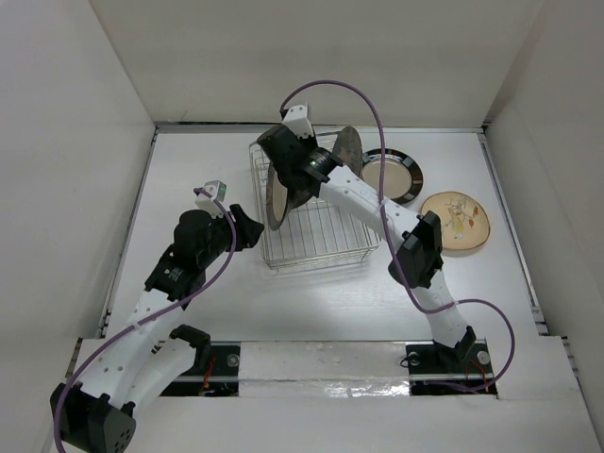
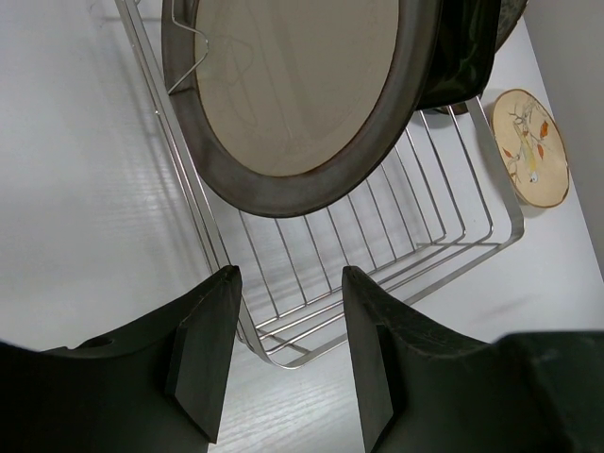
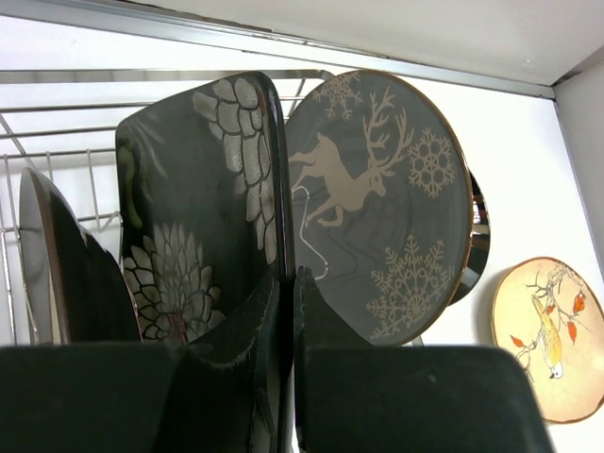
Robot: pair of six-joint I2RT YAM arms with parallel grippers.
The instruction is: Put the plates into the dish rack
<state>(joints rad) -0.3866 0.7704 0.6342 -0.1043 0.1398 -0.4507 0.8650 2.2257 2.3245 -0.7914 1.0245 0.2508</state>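
The wire dish rack stands mid-table. A dark-rimmed cream plate stands on edge at its left side; it fills the left wrist view. A brown round plate with a deer and snowflakes stands at the rack's back right. My right gripper is shut on the rim of the black square flower plate, held upright over the rack between those two plates. My left gripper is open and empty beside the rack's near-left corner. A cream plate with a dark, patterned rim and a cream floral plate lie on the table right of the rack.
White walls close in the table on the left, back and right. The right arm stretches across the rack's right side. The floral plate also shows in the left wrist view and in the right wrist view.
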